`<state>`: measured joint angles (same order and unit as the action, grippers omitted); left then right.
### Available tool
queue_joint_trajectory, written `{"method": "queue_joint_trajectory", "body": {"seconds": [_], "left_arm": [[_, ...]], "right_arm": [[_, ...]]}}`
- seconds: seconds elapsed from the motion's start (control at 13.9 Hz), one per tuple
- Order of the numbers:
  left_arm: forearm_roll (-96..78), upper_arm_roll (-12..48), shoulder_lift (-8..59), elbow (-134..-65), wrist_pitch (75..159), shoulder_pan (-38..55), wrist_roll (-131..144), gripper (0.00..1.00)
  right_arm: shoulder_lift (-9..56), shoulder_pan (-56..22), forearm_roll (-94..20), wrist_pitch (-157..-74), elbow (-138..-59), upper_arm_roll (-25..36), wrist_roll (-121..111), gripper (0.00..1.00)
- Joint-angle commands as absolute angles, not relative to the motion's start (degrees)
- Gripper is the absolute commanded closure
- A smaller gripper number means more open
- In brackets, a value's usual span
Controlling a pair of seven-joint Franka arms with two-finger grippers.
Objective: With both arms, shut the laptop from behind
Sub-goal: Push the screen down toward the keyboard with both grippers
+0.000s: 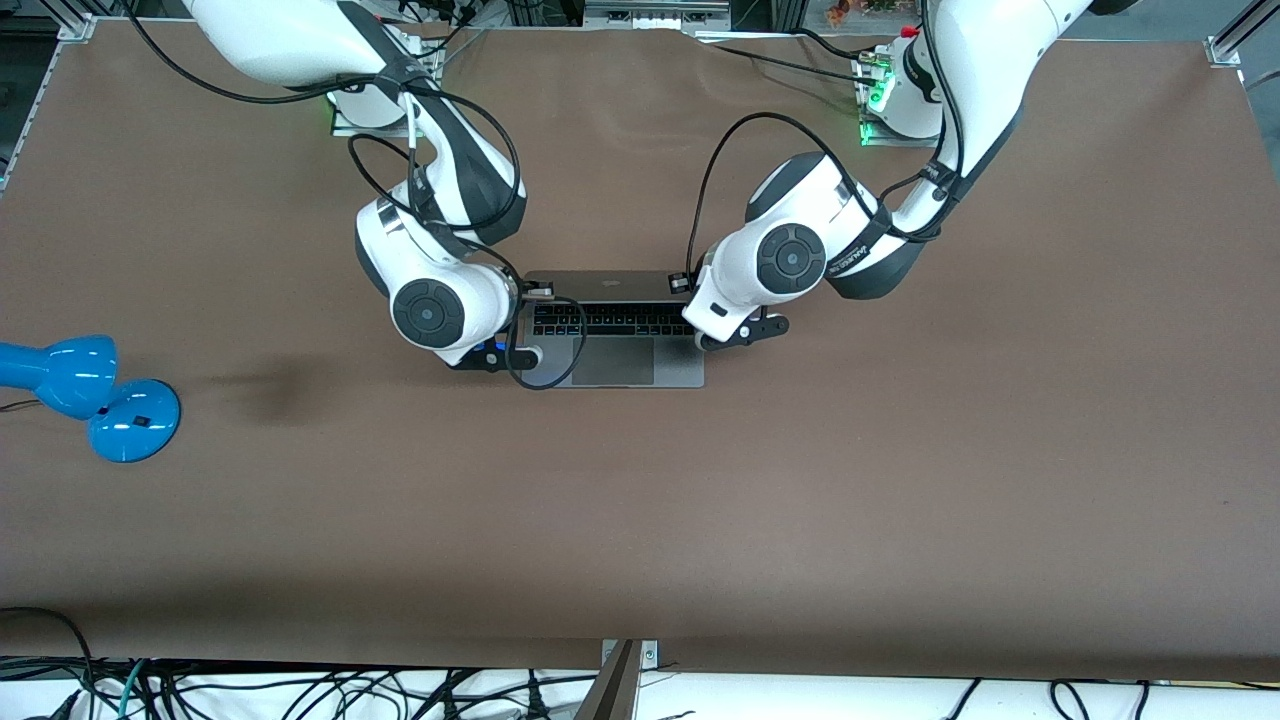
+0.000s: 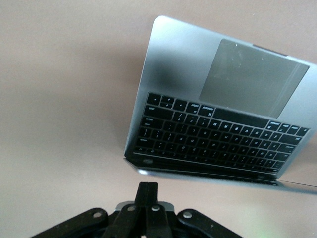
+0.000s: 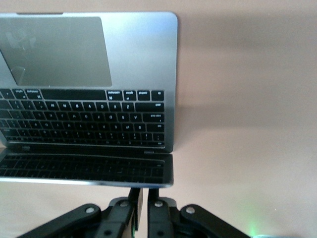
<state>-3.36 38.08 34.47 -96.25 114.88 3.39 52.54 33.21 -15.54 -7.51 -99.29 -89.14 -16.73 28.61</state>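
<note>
The grey laptop [image 1: 615, 362] lies open mid-table, keyboard and trackpad toward the front camera, its lid [image 1: 600, 284] tilted partway over the keyboard. My right gripper [image 1: 532, 292] is at the lid's corner toward the right arm's end. In the right wrist view its fingers [image 3: 132, 194] stand nearly together, and their tips are hidden under the lid's top edge [image 3: 89, 178]. My left gripper [image 1: 684, 284] is at the other lid corner. In the left wrist view it [image 2: 148, 188] is shut and empty, just short of the lid's edge [image 2: 198, 174].
A blue desk lamp [image 1: 95, 392] lies at the table's edge toward the right arm's end. A black cable loop [image 1: 548, 372] from the right arm hangs over the laptop's corner. Brown table surface [image 1: 900, 480] spreads all round.
</note>
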Motion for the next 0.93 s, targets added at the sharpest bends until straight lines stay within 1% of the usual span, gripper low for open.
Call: {"method": "queue_joint_trajectory", "body": {"seconds": [0.0, 0.65, 0.86], "left_arm": [[-0.88, 38.14, 37.17, -92.81, 114.43, 4.04, 53.53, 1.0], [0.97, 37.62, 41.13, -89.74, 114.52, 4.22, 53.53, 1.0], [2.37, 34.73, 42.45, -88.16, 115.31, 7.02, 53.7, 1.0]], "right_arm": [[35.15, -15.38, -6.5, -101.07, -87.63, -16.7, 27.77, 0.89], [39.46, -15.29, -4.13, -106.26, -86.4, -16.61, 26.54, 0.89], [41.31, -15.38, -2.82, -108.1, -85.34, -16.44, 26.54, 0.89]]}}
